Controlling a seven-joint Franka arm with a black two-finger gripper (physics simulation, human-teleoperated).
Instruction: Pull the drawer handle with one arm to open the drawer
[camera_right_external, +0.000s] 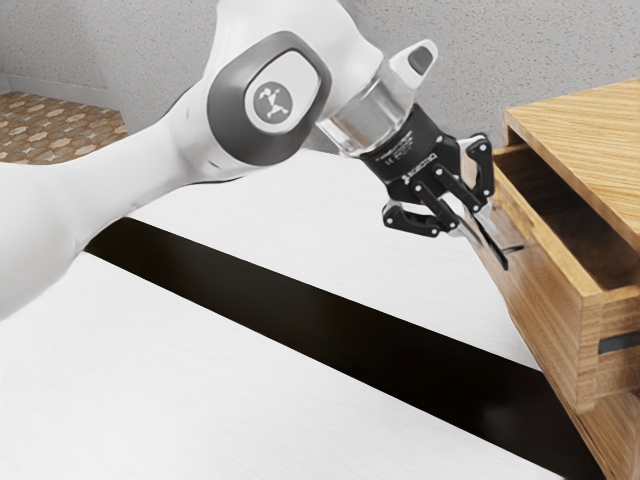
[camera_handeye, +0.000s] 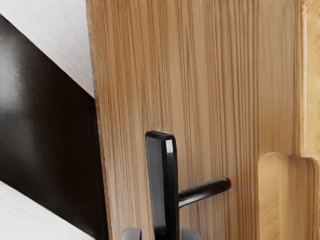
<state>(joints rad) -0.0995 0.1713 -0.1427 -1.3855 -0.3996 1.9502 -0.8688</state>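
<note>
Gripper (camera_right_external: 490, 235) clasping handle (camera_handeye: 161, 185), drawer (camera_right_external: 560, 310) partly out — black-striped table (camera_right_external: 300, 220) beneath

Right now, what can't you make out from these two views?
Drawer inside: exterior view, the back part is hidden under the top of the cabinet.
Rest of the cabinet below the drawer: exterior view, cut off by the bottom and right edges.
Handle: wrist view, one end is cut off by the picture's edge.

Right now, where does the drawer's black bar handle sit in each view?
Exterior view: the black bar handle, on the light wooden drawer front, in the black gripper.
Wrist view: the handle stands off that wood-grain front, close ahead of the hand.
Shared landmark: the drawer front.
</note>
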